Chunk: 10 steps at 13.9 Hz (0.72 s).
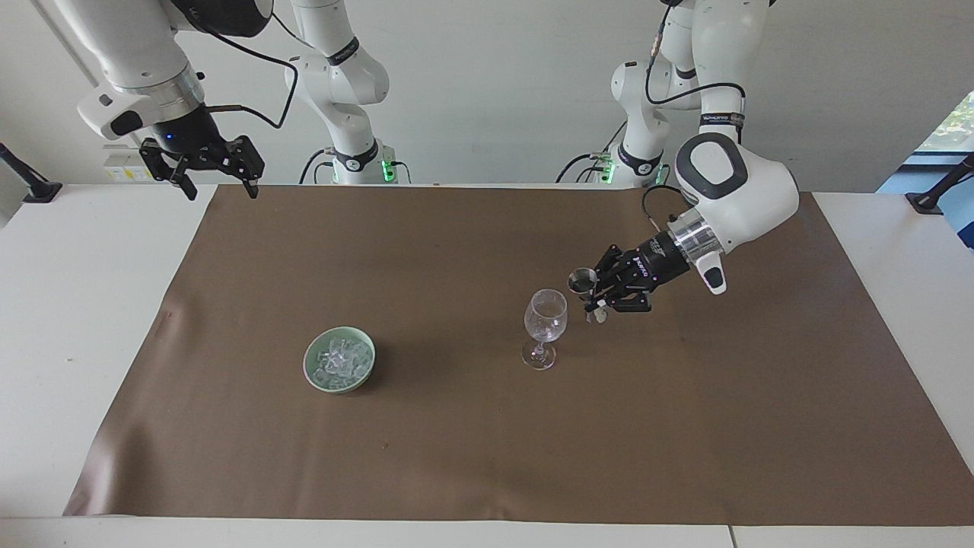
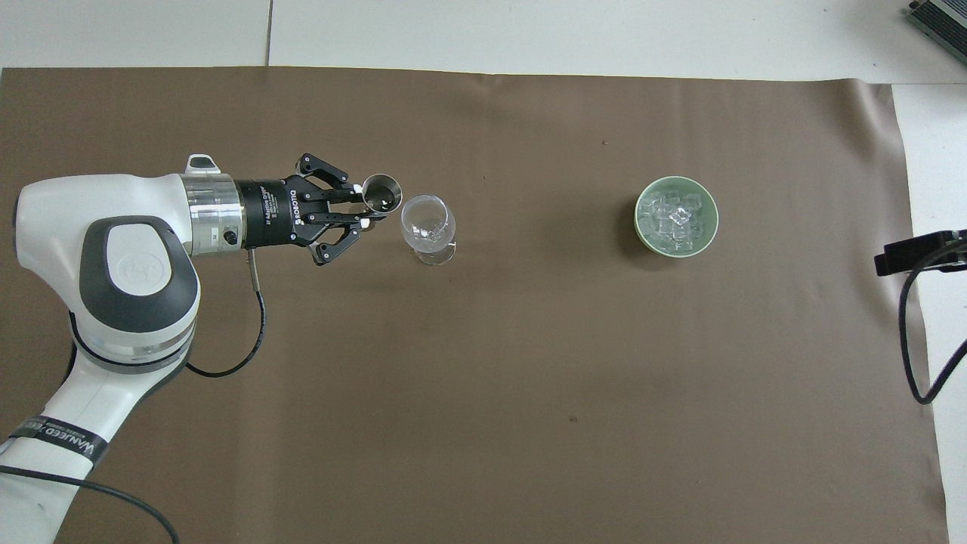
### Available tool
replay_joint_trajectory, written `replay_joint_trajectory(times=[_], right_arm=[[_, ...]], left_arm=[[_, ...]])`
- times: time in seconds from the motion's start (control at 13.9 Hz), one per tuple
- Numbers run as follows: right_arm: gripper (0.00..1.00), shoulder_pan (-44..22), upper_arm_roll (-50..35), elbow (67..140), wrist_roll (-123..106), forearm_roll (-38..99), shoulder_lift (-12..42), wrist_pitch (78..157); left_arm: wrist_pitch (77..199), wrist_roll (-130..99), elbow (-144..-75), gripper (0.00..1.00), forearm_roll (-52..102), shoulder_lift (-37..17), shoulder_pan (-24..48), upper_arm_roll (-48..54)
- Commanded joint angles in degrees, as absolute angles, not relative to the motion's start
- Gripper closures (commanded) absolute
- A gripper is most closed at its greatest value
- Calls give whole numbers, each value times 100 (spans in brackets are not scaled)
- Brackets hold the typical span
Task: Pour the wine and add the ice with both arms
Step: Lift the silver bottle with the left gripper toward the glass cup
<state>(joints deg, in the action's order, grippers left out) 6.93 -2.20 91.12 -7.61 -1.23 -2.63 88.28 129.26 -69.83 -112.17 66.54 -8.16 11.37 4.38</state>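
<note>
A clear stemmed wine glass stands upright mid-mat. My left gripper is shut on the waist of a small metal jigger, held in the air right beside the glass's rim, toward the left arm's end. Whether the jigger touches the glass I cannot tell, and no wine shows. The ice lies heaped in a pale green bowl toward the right arm's end. My right gripper waits open, raised over the mat near the middle of that end.
A brown mat covers most of the white table. Black clamp mounts stand at both ends of the table. A grey device sits at one corner farthest from the robots.
</note>
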Motion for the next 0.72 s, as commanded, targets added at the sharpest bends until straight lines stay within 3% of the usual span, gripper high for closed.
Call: replay_joint_trajectory(times=[0.0, 0.65], right_arm=[[0, 729, -237, 9211, -686, -26, -360, 8807], [0, 729, -237, 9211, -686, -26, -369, 8807]], left_arm=[[13340, -7146, -11382, 100, 6583, -650, 1345, 360], [14080, -7128, -11382, 100, 6285, -712, 1600, 360]])
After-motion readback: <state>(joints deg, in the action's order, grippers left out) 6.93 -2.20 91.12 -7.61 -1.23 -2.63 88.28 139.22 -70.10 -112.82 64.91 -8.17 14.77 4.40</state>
